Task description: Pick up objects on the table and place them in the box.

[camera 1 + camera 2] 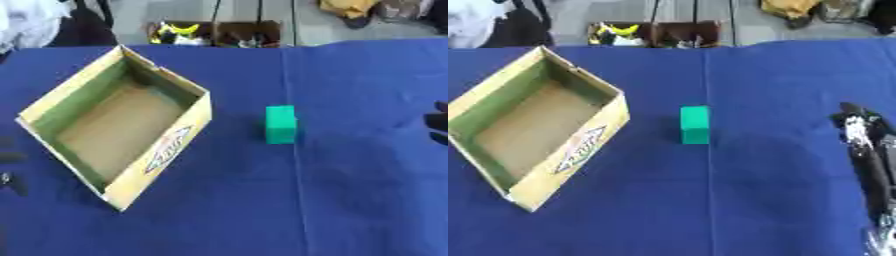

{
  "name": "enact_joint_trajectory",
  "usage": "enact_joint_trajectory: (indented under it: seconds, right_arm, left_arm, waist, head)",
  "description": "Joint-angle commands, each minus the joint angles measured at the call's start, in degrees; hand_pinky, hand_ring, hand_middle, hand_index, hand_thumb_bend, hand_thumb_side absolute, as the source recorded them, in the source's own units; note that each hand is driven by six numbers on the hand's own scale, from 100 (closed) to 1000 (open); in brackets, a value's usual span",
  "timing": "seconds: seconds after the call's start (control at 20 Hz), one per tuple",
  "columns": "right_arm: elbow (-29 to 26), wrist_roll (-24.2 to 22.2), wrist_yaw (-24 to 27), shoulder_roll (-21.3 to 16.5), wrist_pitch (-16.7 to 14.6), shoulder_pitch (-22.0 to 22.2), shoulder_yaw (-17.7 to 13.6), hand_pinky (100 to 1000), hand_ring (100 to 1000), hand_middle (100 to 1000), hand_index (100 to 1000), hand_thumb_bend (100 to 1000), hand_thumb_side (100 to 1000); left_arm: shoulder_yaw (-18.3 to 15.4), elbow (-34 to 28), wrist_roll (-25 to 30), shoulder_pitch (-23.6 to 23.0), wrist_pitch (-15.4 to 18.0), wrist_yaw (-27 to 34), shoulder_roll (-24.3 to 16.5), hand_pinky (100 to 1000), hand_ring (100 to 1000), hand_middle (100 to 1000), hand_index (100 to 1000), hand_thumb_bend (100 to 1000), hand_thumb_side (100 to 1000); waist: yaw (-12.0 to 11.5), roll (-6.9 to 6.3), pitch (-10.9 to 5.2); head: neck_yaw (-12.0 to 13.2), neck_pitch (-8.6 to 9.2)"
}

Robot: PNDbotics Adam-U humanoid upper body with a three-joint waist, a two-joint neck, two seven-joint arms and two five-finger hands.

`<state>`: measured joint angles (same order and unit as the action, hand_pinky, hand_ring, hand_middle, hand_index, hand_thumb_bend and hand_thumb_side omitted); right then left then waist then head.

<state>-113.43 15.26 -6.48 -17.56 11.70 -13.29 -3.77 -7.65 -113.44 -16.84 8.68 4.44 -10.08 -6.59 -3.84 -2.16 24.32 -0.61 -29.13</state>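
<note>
A small green block stands on the blue tablecloth near the middle, with nothing touching it. To its left lies an open cardboard box, yellow outside with green inner walls and a bare brown floor, set at an angle. My right hand comes in from the right edge, well to the right of the block and apart from it, its dark fingers stretched out straight and holding nothing. At the far left edge, beside the box, a few dark bits of my left hand show.
The blue cloth covers the whole table and has a seam running down past the block. Beyond the far edge, a brown crate with yellow and dark items sits on the floor.
</note>
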Motion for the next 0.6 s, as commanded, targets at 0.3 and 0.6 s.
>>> enact_joint_trajectory:
  seconds: [0.3, 0.6]
  right_arm:
    - [-1.2, -1.0, -2.1, -3.2, -1.6, -2.2, 0.3, 825, 822, 706, 841, 100, 880]
    - [-1.2, -5.2, -6.6, -10.3, -5.2, -9.0, 2.9, 804, 824, 739, 851, 100, 951]
  left_arm:
    - [-0.4, -1.2, 0.0, 0.2, 0.2, 0.2, -1.2, 235, 583, 630, 857, 107, 898]
    - [0.0, -1.2, 0.3, -0.1, 0.1, 0.3, -1.5, 234, 583, 630, 857, 102, 897]
  waist:
    - [0.1, 0.12, -1.09]
    - [-0.7, 0.47, -1.82]
  head:
    - [-0.1, 0.48]
    - [-0.7, 0.23]
